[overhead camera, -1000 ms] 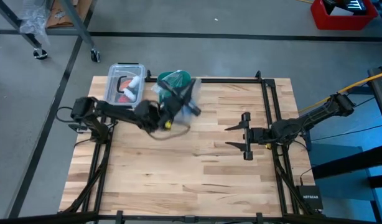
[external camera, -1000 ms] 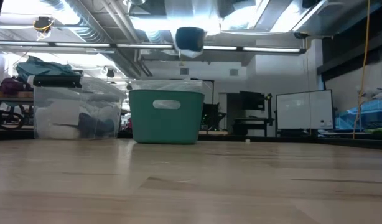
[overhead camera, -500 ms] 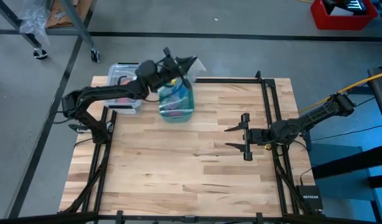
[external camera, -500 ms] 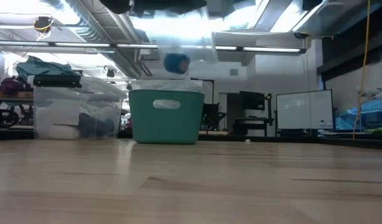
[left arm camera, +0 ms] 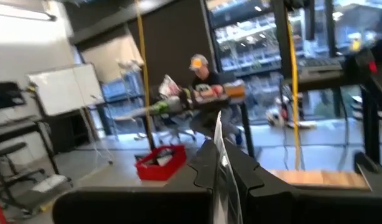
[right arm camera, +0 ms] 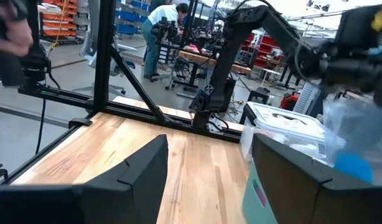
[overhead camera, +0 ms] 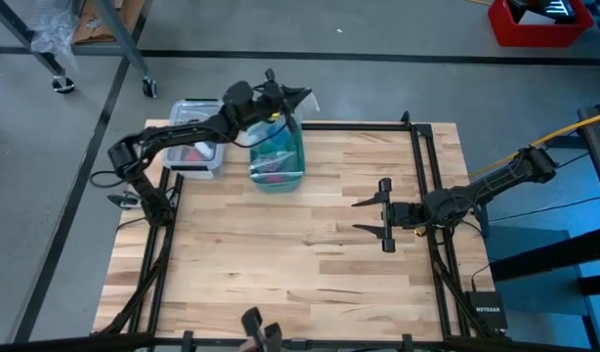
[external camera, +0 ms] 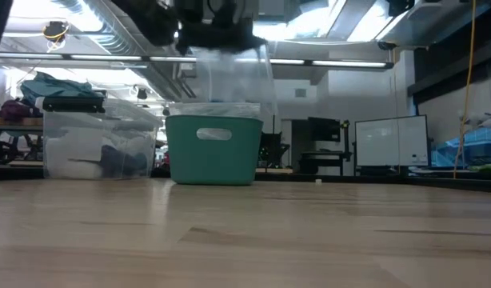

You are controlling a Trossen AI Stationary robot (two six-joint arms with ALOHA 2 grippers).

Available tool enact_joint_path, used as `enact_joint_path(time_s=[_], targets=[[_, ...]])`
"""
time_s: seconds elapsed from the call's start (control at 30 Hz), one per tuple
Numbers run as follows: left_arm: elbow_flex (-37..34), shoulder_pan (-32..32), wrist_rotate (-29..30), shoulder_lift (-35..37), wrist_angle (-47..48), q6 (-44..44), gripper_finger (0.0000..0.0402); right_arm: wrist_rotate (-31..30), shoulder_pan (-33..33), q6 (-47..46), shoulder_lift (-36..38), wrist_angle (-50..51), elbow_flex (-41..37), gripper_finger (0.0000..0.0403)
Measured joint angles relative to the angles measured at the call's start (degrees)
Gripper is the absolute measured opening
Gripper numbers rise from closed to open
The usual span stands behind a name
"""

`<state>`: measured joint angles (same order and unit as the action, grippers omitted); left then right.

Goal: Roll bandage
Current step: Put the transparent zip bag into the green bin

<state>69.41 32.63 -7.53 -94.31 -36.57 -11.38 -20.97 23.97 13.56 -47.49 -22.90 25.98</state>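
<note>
- The left gripper (overhead camera: 280, 98) is raised over the far edge of the table, above the teal bin (external camera: 213, 150), its fingers pinched shut on the top of a clear plastic bag (overhead camera: 277, 156).
- The bag hangs from that grip directly above the bin's open top in the low view.
- The bandage (right arm camera: 353, 167) shows as a small bright blue lump inside the bag, near its lower part, in the right wrist view.
- A clear lidded container (overhead camera: 195, 133) stands just beside the bin at the table's far left corner.
- The right gripper (overhead camera: 386, 214) waits at the right side of the wooden table (overhead camera: 300, 254), fingers spread wide and holding nothing.
</note>
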Motion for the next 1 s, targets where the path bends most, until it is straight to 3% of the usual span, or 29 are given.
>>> enact_joint_path(time_s=[0.13, 0.3, 0.4, 0.73, 1.0], targets=[[-0.02, 1.56, -3.61, -4.66, -2.79, 2.18, 0.0, -0.02, 0.0, 0.0, -0.01, 0.03, 0.0, 0.0234], [-0.04, 1.75, -4.99, -10.06, -13.73, 5.98, 0.0, -0.02, 0.0, 0.02, 0.0, 0.07, 0.0, 0.0234], [-0.83, 1.51, -5.47, -10.91, -13.7, 7.78, 0.0, -0.02, 0.0, 0.0, -0.01, 0.4, 0.0, 0.0234], [-13.05, -0.46, -6.01, -11.03, -9.84, 9.9, 0.0, -0.02, 0.0, -0.24, -0.01, 0.72, 0.0, 0.0234], [-21.46, -0.34, -2.84, -10.82, -26.6, 15.5, 0.0, -0.02, 0.0, -0.22, -0.01, 0.88, 0.0, 0.0234]])
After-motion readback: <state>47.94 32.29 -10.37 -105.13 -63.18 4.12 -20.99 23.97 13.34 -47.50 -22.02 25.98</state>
